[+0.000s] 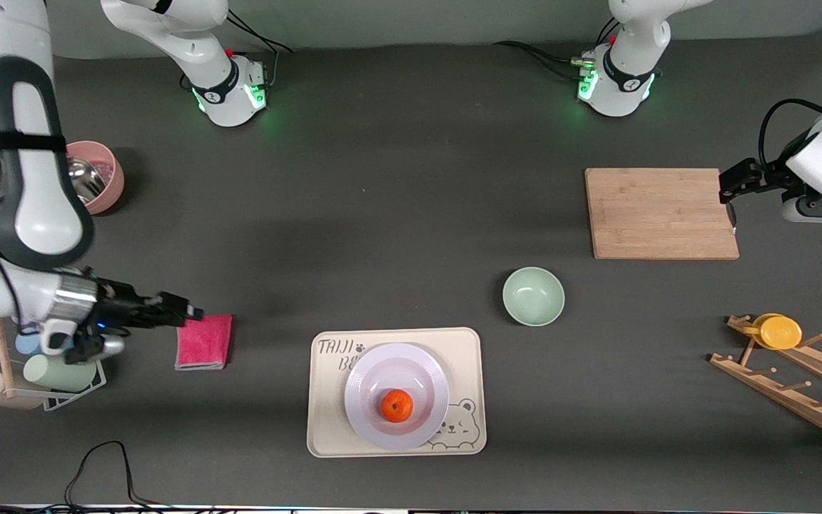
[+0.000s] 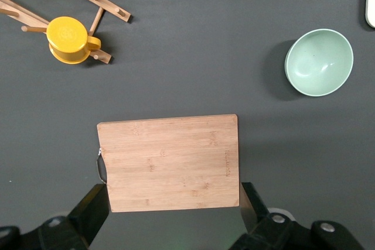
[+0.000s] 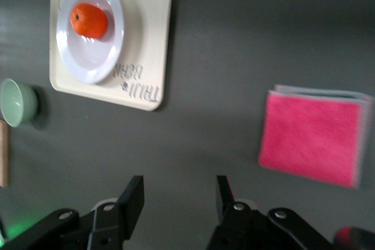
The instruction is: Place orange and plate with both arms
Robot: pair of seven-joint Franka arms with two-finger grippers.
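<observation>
Resting orange (image 1: 397, 405) on white plate (image 1: 372, 427)

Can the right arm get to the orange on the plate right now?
Probably yes. The right gripper hangs open over the pink cloth, and the orange sits uncovered on the white plate, with only bare table and tray rim between.

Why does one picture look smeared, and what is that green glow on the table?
Front view: sharp; green lights on both arm bases spill onto the dark table, and the plate shows soft glare around the orange. Right wrist view: smeared, the pink cloth has streaked edges. Left wrist view: crisp, the green bowl casts a soft shadow.
</observation>
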